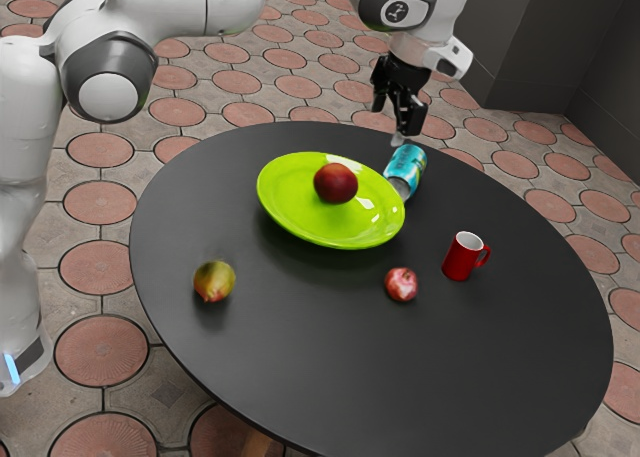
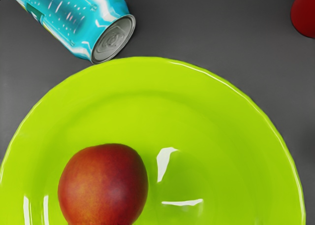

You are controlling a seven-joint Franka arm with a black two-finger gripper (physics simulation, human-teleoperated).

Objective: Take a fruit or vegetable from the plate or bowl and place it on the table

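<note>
Gripper (image 1: 396, 121) wide, empty, high near plate (image 1: 290, 202). Ctr over red fruit (image 1: 336, 183) on plate, descend vert. w/ 1 finger per side, squeeze gently approx. mid-ht.

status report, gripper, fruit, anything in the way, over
Gripper open, empty, raised. Red fruit on green plate, not picked yet. Drink can lying by plate's rim, possible snag.
</note>
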